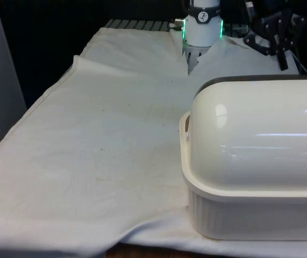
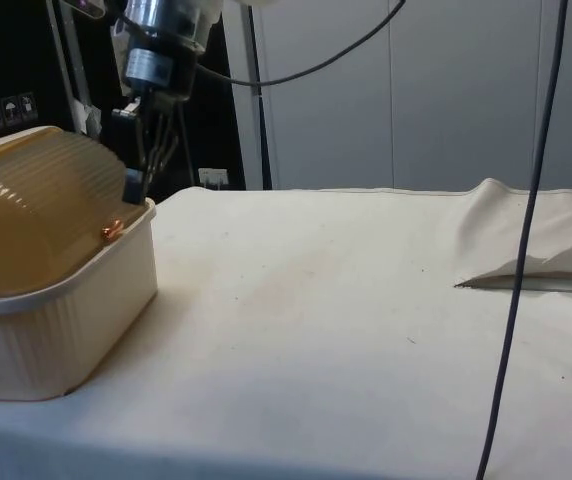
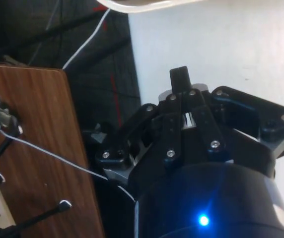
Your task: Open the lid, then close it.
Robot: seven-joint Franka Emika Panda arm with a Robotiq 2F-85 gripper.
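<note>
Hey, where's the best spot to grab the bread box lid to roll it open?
Probably the lid's lower front edge, where a small copper-coloured handle sticks out just above the base's rim. Come down from above on that side, where the gripper hangs; the domed, ribbed shell offers nothing else to pinch.

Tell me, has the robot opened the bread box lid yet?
Not yet, it seems. The bread box lid is down over the base, so nothing looks done. In the side view the hand sits at the lid's front edge, by a small copper knob, seemingly about to begin. Opening and closing both remain.
</note>
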